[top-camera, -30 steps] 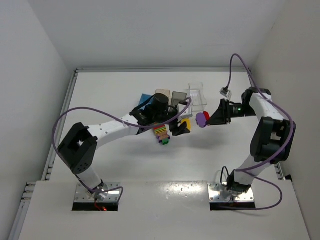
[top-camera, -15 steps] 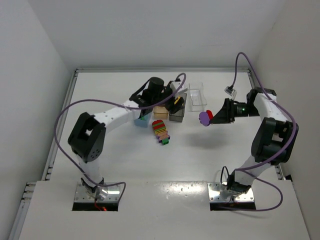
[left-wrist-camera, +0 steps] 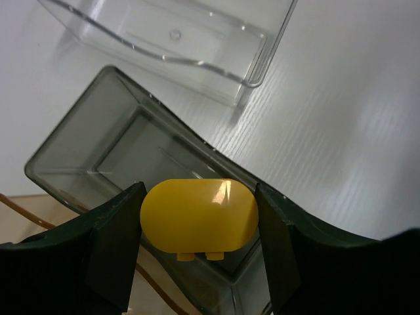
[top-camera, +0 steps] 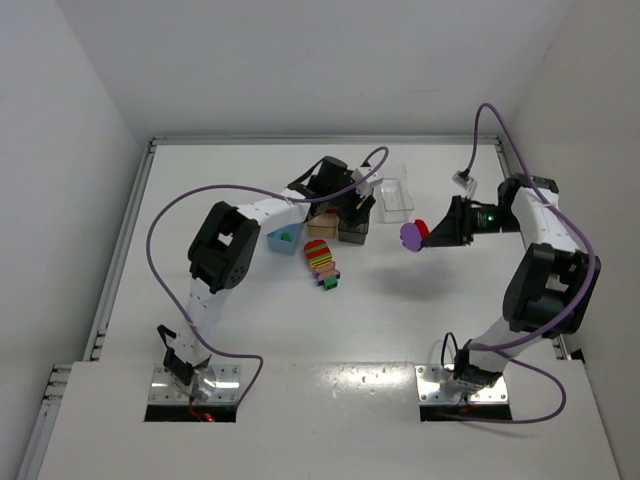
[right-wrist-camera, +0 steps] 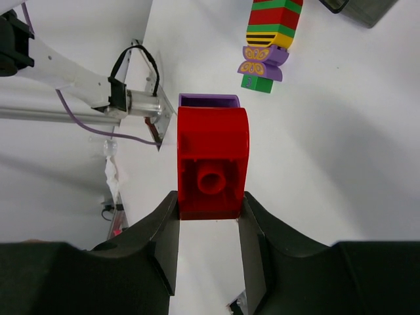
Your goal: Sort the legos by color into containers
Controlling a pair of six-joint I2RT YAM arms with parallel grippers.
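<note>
My left gripper point(left-wrist-camera: 200, 200) is shut on a yellow brick point(left-wrist-camera: 199, 220) and holds it just above the smoky dark grey bin point(left-wrist-camera: 125, 141), seen from the top as the left gripper point(top-camera: 355, 207) over the grey bin point(top-camera: 352, 231). My right gripper point(right-wrist-camera: 210, 202) is shut on a red brick point(right-wrist-camera: 212, 157) with a purple brick point(right-wrist-camera: 209, 100) joined to its far end, held in the air right of the bins at the right gripper point(top-camera: 428, 233). The multicoloured striped stack point(top-camera: 322, 262) lies on the table in front of the bins.
The light blue bin point(top-camera: 277, 240) has a green brick point(top-camera: 287, 237) in it. The pale orange bin point(top-camera: 321, 226) stands beside the grey one, and the clear bin point(top-camera: 396, 196) stands further back right. Walls close the table at the back and sides.
My left arm has moved from in front of the grey bin back and down over it, carrying the yellow brick. The right gripper has stayed nearly in place with the red and purple bricks.
</note>
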